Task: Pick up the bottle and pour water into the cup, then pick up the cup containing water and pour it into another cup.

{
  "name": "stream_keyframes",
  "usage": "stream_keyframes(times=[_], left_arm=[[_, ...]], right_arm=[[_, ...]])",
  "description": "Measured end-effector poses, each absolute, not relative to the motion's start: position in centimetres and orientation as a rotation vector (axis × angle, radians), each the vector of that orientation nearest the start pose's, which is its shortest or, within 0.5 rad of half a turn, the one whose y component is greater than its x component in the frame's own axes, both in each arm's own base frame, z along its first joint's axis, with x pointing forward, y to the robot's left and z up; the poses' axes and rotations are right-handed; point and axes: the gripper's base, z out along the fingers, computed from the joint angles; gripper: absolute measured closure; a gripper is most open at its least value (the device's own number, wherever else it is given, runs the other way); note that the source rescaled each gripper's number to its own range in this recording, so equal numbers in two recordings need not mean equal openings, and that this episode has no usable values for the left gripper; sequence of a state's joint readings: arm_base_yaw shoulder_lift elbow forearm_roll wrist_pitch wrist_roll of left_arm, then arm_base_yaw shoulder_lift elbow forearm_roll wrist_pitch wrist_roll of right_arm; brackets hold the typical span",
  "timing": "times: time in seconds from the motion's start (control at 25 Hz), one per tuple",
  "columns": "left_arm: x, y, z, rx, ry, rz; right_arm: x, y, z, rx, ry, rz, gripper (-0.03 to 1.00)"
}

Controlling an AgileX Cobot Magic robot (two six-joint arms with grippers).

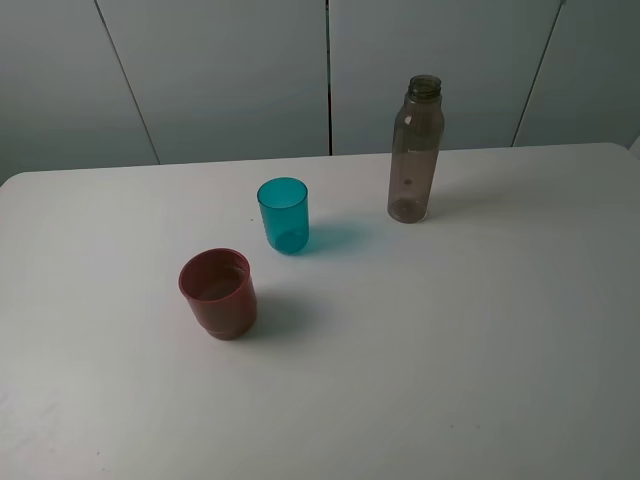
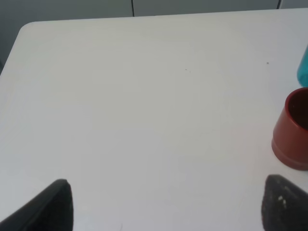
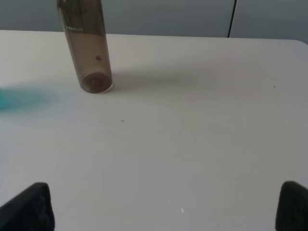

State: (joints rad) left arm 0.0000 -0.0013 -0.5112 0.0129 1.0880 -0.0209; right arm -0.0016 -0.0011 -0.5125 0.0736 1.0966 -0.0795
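Risk sat with the tall smoky grey-brown plastic bottle, upright and uncapped behind the teal tumbler and red-brown cup; we held both grippers empty, only the right spread—one clumsy approach could topple it.

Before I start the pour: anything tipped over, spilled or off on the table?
Nothing stands out. The bottle, the teal cup and the red-brown cup all stand upright and apart on the table, with no spill visible. The bottle has no cap.

Grey-brown bottle, teal cup, red-brown cup, white table.
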Motion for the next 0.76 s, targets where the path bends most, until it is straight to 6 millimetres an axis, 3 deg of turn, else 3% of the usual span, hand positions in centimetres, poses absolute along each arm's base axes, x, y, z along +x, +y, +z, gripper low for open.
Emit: stream_keyframes(times=[0.76], left_arm=[[-0.75,0.10,27.82,-0.022,2.059,0.003]], right_arm=[[-0.81,0.60,27.80,-0.086,2.063,0.038,-0.03]])
